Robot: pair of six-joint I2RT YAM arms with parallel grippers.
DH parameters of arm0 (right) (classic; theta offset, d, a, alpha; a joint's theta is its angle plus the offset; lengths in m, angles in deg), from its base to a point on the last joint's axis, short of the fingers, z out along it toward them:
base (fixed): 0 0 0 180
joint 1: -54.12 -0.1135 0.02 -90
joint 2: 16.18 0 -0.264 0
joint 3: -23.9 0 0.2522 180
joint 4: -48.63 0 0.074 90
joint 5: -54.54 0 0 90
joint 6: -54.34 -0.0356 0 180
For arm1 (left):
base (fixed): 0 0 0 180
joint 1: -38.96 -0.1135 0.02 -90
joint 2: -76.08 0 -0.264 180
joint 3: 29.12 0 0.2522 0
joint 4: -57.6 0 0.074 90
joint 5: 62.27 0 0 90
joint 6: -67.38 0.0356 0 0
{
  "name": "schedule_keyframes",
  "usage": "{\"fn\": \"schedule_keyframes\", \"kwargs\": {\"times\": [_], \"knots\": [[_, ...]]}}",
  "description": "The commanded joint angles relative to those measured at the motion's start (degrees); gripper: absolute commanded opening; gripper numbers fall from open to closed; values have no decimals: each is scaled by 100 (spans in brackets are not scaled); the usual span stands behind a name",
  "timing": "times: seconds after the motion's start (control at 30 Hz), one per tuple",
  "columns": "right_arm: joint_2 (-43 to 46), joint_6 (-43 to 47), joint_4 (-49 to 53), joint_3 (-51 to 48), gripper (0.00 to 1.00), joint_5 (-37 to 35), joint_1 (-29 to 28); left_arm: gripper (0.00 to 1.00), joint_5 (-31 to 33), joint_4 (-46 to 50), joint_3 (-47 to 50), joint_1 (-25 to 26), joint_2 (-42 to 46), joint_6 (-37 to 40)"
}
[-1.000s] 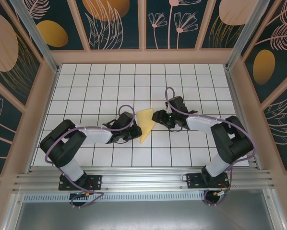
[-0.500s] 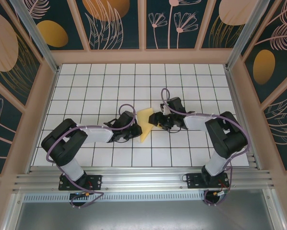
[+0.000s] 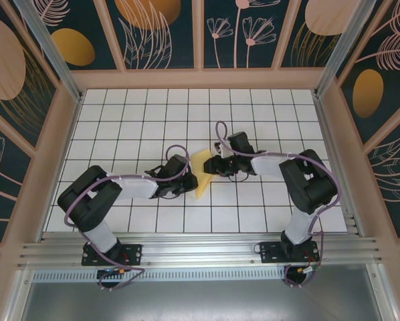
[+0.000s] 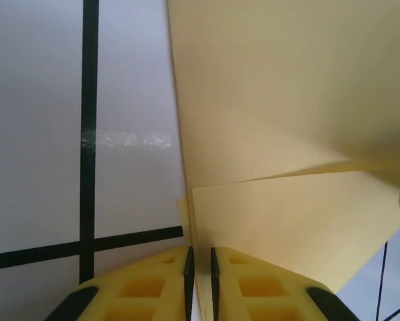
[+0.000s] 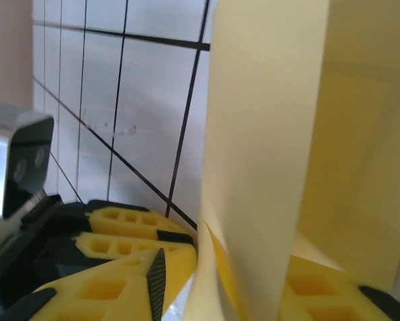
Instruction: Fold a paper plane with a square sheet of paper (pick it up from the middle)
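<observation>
The square sheet of paper (image 3: 201, 175) is a narrow, creased pale-yellow shape near the middle of the tiled table. My left gripper (image 3: 189, 182) is shut on its left edge; in the left wrist view the paper (image 4: 280, 120) runs into the narrow slit between the jaws of the left gripper (image 4: 200, 267). My right gripper (image 3: 214, 165) reaches in from the right. In the right wrist view a raised flap of the paper (image 5: 267, 134) stands between the right gripper (image 5: 240, 294) jaws, which are still apart. The left gripper's fingers (image 5: 120, 227) show just beyond the flap.
The white grid table (image 3: 273, 120) is walled by a wooden frame (image 3: 200, 78) at the back and sides. An aluminium rail (image 3: 200, 254) holds both arm bases at the near edge. A scuff mark (image 4: 126, 140) shows on a tile beside the paper.
The right gripper has moved left onto the paper's right edge and its jaws have narrowed around the flap. The left gripper stays shut on the paper's left edge.
</observation>
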Motion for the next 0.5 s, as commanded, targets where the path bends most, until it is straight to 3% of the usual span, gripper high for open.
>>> {"fn": "schedule_keyframes", "kwargs": {"times": [0.0, 0.17, 0.37, 0.47], "knots": [[-153, 669, 392, 224, 23, 114, -35, 21, 186, 204, -61, -50, 226, 148], [-98, 277, 54, 8, 9, 53, -60, 30, 214, -11, 300, -50, 883, 244], [459, -1255, -1127, -821, 3, -364, -114, 38, 263, -294, 911, 85, 1913, 430], [896, -1985, -1230, -1116, 3, -1075, -437, 40, 348, -313, 1111, 218, 2271, 581]]}}
